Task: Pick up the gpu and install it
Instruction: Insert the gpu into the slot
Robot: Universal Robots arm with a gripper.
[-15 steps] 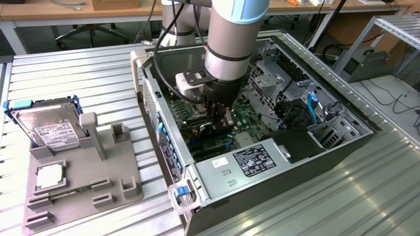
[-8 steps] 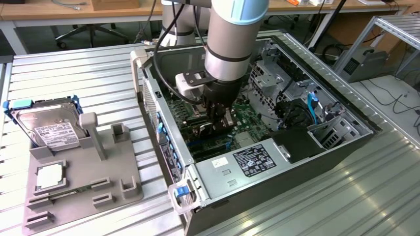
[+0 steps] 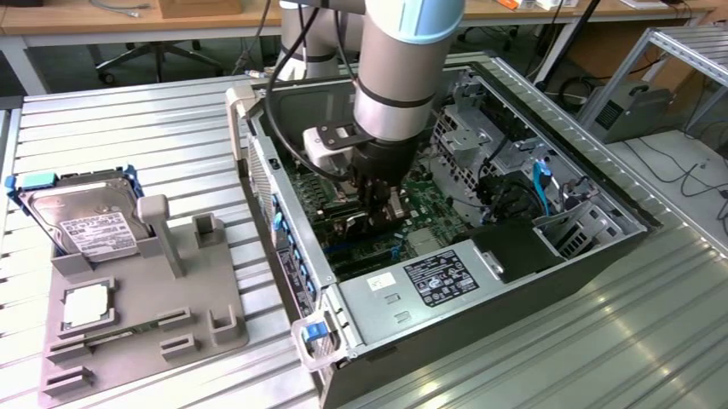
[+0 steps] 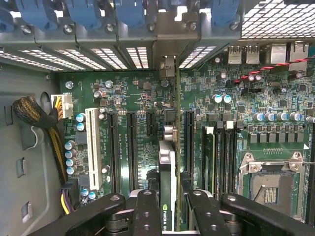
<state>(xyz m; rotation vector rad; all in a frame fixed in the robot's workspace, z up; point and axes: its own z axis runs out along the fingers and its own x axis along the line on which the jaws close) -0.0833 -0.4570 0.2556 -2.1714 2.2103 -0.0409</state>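
My gripper (image 4: pixel 167 216) is shut on the gpu (image 4: pixel 167 167), a thin dark card seen edge-on, with a black finger (image 4: pixel 146 211) pressed on each face. The card stands upright over the green motherboard (image 4: pixel 142 93), in line with the long black expansion slots (image 4: pixel 132 147). I cannot tell whether its edge sits in a slot. In the exterior view my gripper (image 3: pixel 376 192) reaches down inside the open computer case (image 3: pixel 285 247), and the gpu (image 3: pixel 366 223) shows as a dark sliver below the fingers.
A white slot (image 4: pixel 92 147), a yellow-black cable bundle (image 4: pixel 37 115) and the CPU socket (image 4: pixel 268 189) surround the card. Blue clips (image 4: pixel 130 12) line the case's rear. Beside the case, a grey fixture tray (image 3: pixel 148 324) carries a hard drive (image 3: pixel 85 213) and a small square chip (image 3: pixel 85 305).
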